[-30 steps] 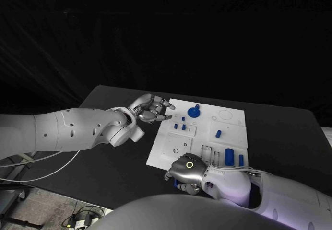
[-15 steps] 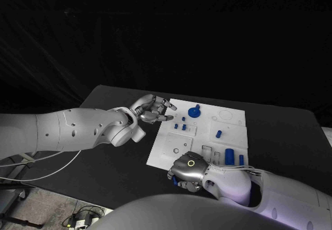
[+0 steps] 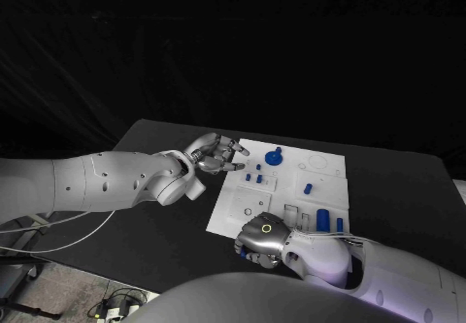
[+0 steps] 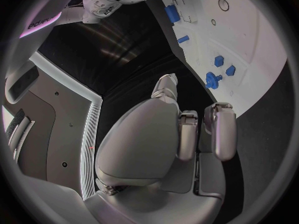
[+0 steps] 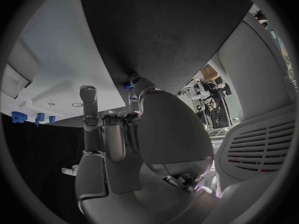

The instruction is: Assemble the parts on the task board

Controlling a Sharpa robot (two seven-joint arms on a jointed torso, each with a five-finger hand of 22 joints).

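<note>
The flat white rectangular task board [image 3: 281, 192] lies in the middle of the black table [image 3: 145, 145]; it carries several small blue parts, some standing in its recesses and some lying on its face. Near its far edge sits a round blue knob-shaped part [image 3: 273, 157]; just nearer the robot two short blue pegs [image 3: 252, 177] stand side by side; further toward the right arm's side a small blue block [image 3: 307, 188] sits beside a square recess; near the board's near edge a thick blue cylinder [image 3: 321, 219] and a thinner blue pin [image 3: 338, 224] lie on their sides close together; circular outlines and rectangular recesses on the board show nothing in them.

The silver left hand [image 3: 215, 154] hovers at the board's far corner on the left arm's side, its fingers apart and gently curved, holding nothing; from its wrist the knob and pegs lie just beyond the fingers [image 4: 187, 134].

The silver right hand [image 3: 260, 243] sits at the board's near edge, fingers curled in; a small blue piece [image 5: 128, 85] shows at a fingertip in its wrist view, held above the table just off the board's edge.
</note>
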